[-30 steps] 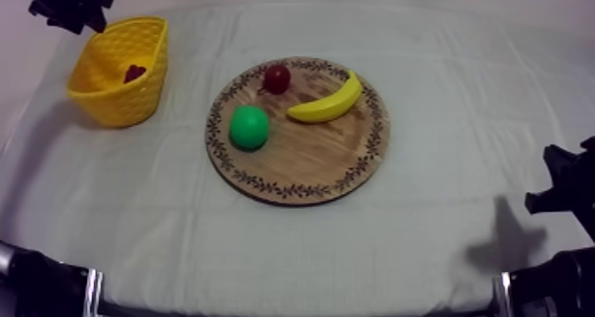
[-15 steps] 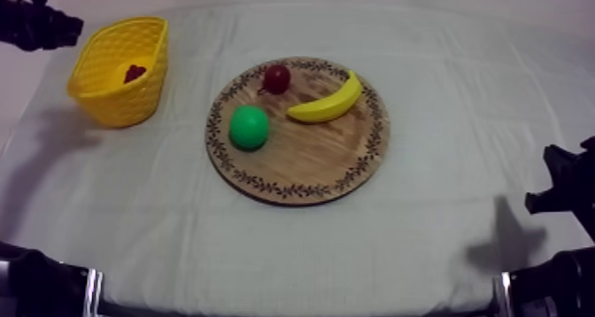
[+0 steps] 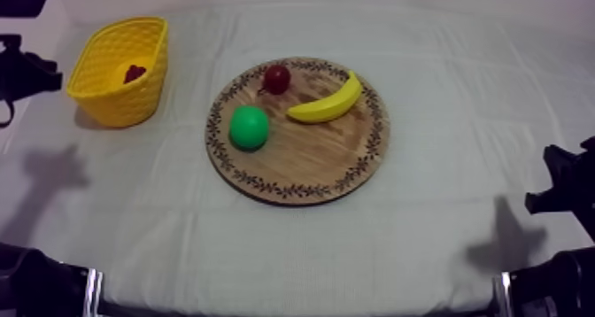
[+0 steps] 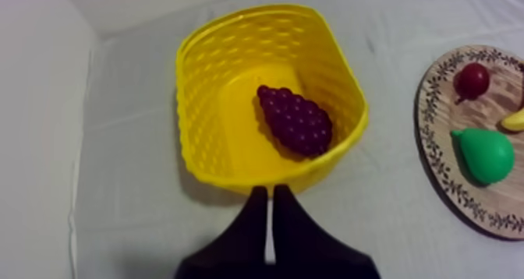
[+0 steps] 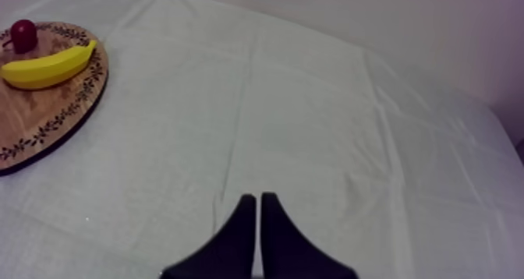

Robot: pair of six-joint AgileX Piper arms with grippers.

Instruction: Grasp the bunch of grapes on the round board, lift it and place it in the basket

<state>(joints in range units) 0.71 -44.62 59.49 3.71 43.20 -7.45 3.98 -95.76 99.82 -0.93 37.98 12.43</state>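
The dark purple bunch of grapes [image 4: 295, 120] lies inside the yellow basket [image 4: 203, 103], which stands at the table's far left [image 3: 119, 68]; from above, the grapes [image 3: 135, 73] show as a dark spot in it. My left gripper [image 4: 270, 192] is shut on nothing, a narrow wedge just outside the basket's near wall. From above, it [image 3: 22, 73] hangs left of the basket. The round wooden board [image 3: 301, 161] lies mid-table. My right gripper [image 5: 258, 200] is shut and empty over bare cloth at the right edge [image 3: 553, 192].
On the board rest a green pear [image 3: 249, 127], a banana [image 3: 328, 102] and a small red fruit [image 3: 277, 77]. The pear [image 4: 485, 153] lies nearest the basket. Open cloth stretches between basket and board and right of the board.
My left arm has drawn back from over the basket's far left corner, moving left and toward the table's near side. The grapes stay in the basket. The right arm has not moved.
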